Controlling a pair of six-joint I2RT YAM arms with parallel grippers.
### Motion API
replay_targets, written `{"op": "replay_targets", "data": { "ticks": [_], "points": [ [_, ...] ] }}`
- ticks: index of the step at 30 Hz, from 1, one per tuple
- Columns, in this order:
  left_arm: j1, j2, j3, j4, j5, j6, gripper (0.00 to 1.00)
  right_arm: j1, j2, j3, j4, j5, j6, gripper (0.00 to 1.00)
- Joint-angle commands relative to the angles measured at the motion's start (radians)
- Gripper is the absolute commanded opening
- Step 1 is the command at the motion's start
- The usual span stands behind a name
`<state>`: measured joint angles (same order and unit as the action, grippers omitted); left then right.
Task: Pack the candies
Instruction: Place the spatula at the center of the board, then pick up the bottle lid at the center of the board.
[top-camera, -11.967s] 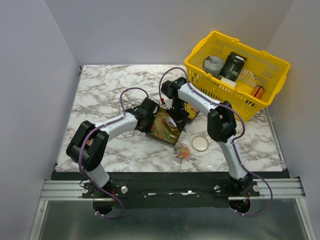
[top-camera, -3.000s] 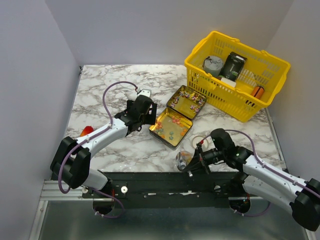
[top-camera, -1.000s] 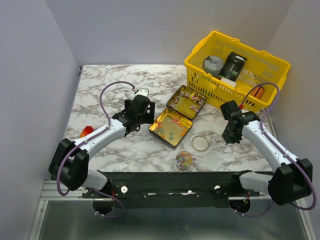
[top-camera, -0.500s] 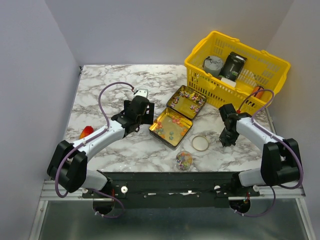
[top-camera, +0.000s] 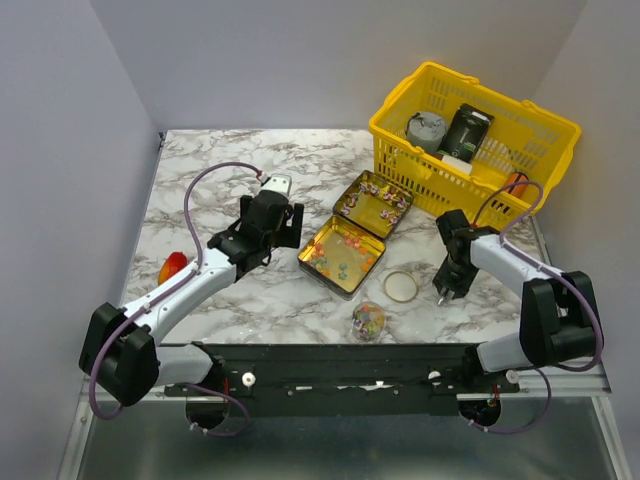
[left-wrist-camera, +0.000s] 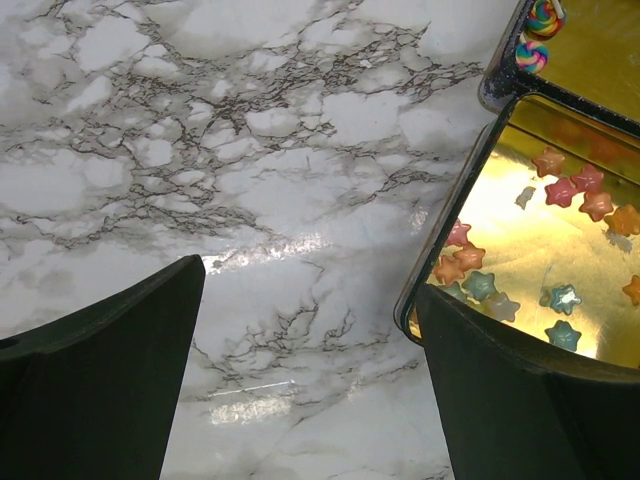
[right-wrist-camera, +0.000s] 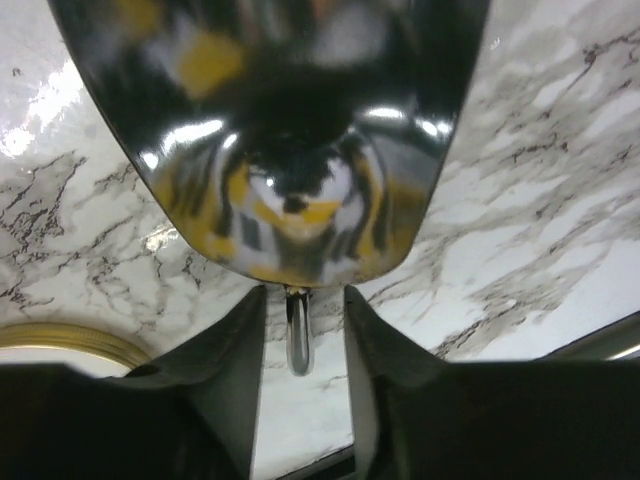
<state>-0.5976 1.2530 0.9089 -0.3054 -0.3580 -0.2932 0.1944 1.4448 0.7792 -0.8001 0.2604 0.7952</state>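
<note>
The candies show in three places. Star-shaped ones lie in the open gold tin (top-camera: 340, 258) (left-wrist-camera: 560, 250), swirled ones in its raised lid (top-camera: 374, 201), and a mixed lot in a small clear jar (top-camera: 367, 320). My left gripper (top-camera: 284, 222) (left-wrist-camera: 310, 400) hangs open just left of the tin, with only bare marble between its fingers. My right gripper (top-camera: 442, 290) (right-wrist-camera: 303, 305) points down at the table right of the tin. A shiny metal spoon (right-wrist-camera: 290, 130) fills its view. The thin handle stands between the jaws with a gap on each side.
A round jar lid (top-camera: 400, 287) (right-wrist-camera: 60, 340) lies between the jar and the right gripper. At the back right stands a yellow basket (top-camera: 497, 205) holding a tin, a dark box and an orange cylinder (top-camera: 515, 185). An orange-red lump (top-camera: 172, 268) sits at the left.
My right arm has swung out and down to the table near the round lid, and its jaws have parted from the spoon handle. The left gripper has shifted slightly to the left.
</note>
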Motion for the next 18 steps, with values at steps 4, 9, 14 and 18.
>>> {"op": "replay_targets", "data": {
  "ticks": [4,9,14,18],
  "points": [
    [0.005,-0.046,0.015,-0.049,0.034,-0.029,0.99,-0.01,-0.133,0.044,-0.085,-0.02,-0.017,0.62],
    [0.005,-0.099,-0.008,-0.041,0.091,-0.072,0.99,-0.006,-0.319,0.034,-0.012,-0.081,-0.167,0.76],
    [0.005,-0.129,-0.01,-0.07,0.149,-0.13,0.99,0.023,-0.377,0.032,0.102,-0.256,-0.27,0.77],
    [0.005,-0.174,-0.018,-0.115,0.183,-0.201,0.99,0.159,-0.284,0.096,0.098,-0.236,-0.263,0.77]
  ]
}}
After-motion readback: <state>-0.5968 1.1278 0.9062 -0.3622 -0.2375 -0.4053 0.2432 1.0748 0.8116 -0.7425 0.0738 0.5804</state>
